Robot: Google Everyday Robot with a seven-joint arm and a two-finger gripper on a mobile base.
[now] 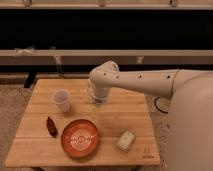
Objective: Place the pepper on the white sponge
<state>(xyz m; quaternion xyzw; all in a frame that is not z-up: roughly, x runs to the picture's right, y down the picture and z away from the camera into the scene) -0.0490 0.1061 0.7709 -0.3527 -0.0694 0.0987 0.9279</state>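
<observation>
The pepper (51, 126) is small, dark red and tapered; it lies on the wooden table (45, 150) at the left, just left of the orange-red bowl. The white sponge (125, 140) is an off-white block lying near the table's front right. My gripper (97, 102) hangs from the white arm over the table's middle back, between the cup and the sponge, well away from the pepper and holding nothing I can see.
A round orange-red bowl (79, 137) sits at the front middle. A clear plastic cup (61, 100) stands at the back left. Behind the table runs a dark wall with a rail (70, 55). My white arm spans the right side.
</observation>
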